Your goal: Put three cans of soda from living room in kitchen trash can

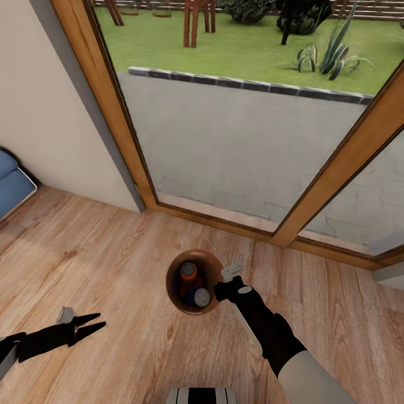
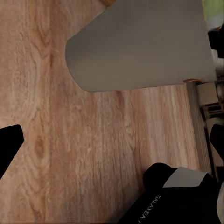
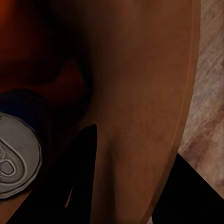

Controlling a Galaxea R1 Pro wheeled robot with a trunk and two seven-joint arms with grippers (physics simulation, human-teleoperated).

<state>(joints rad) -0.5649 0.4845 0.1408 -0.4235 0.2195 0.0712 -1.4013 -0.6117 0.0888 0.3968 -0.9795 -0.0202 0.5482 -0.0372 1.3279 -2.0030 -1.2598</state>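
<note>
While the head camera looks down at the floor by the glass doors, the scene reads so:

Doors (image 1: 224, 140): wood-framed glass, with paving and lawn beyond.

Floor (image 1: 112, 264): light wood planks; a blue sofa (image 1: 12, 182) edge shows at far left against the wall.

Bin (image 1: 193, 280): held up at the right arm's end, its glossy brown inside facing the head camera; the left wrist view shows its pale grey outer wall (image 2: 140, 46) above the planks.

Right gripper (image 1: 224, 289): at the bin's rim on the side nearest the right arm, pinching the wall; in its wrist view one dark finger (image 3: 77, 182) lies inside against the brown wall and the other outside the rim.

Left gripper (image 1: 90, 325): low at the left, well apart from the bin, fingers spread and holding nothing.

Cans: inside the bin, an orange can (image 1: 188, 271) towards the doors and a blue can (image 1: 200, 295) nearer the robot, its silvery top (image 3: 14, 158) just beside the inner finger. A third can I cannot make out.
</note>
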